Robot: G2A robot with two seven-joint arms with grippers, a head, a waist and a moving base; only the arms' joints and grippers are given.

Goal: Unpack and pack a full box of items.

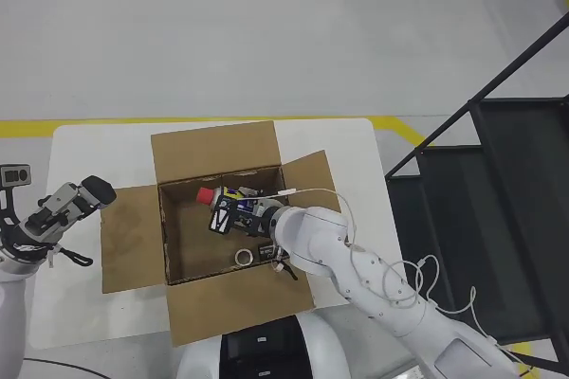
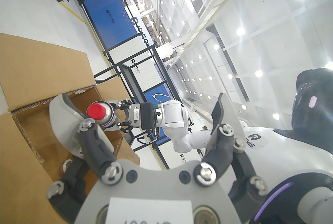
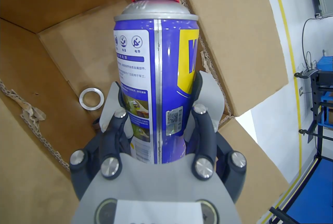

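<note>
Unpacking looks nearly done: right hand closed on red-capped spray can at far side of cardboard box, metal ring yet to remove from box floor, left hand open, empty, at worktop left edge.

On my right wrist feed, the blue metal spray can with a red cap carries a yellow block of big blue letters, a white panel of three round icons over small print, and a tiny code sticker. On my left wrist feed, blue wall panels bear dark logo lettering, and a white sticker shows dark characters cut off at the edge.
</note>
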